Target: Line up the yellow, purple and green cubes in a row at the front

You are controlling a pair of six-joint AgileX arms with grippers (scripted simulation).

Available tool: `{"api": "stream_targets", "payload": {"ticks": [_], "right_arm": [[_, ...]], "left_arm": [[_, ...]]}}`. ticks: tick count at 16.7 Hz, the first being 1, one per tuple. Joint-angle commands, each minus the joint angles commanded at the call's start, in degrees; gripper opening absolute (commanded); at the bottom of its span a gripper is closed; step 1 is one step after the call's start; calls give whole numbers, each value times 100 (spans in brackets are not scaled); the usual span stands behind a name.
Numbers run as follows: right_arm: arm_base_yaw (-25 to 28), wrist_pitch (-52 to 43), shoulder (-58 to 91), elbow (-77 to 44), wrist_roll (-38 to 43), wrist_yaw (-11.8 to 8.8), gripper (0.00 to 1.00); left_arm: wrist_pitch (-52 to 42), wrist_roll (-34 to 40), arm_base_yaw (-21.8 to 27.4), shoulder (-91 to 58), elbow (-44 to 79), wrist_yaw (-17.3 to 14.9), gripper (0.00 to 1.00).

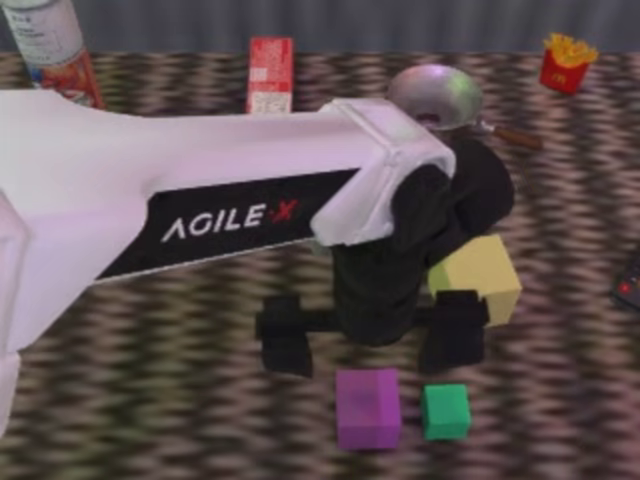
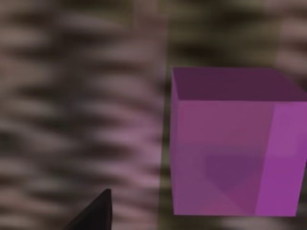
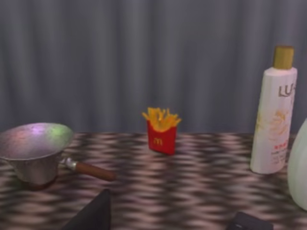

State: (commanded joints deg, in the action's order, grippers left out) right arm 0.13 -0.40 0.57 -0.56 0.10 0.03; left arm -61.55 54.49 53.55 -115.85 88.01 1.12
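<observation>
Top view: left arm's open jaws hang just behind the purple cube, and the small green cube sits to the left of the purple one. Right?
Not quite. The top view shows the small bright green matte cube at the right of the mid-sized purple matte cube, not its left. The rest stands: the left gripper hangs with open jaws just behind the purple cube.
</observation>
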Motion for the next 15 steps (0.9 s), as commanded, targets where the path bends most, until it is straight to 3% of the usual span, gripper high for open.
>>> {"api": "stream_targets", "payload": {"ticks": [7,15], "right_arm": [[492,-1191,1968,-1808,294,6,100],[1488,-3663,6903,-5353,867,-4,100]], "left_arm": [[1049,-677,-1017,1931,-1574,28,100],[3166,-2521,-3006,6035,-4914,11,100]]}}
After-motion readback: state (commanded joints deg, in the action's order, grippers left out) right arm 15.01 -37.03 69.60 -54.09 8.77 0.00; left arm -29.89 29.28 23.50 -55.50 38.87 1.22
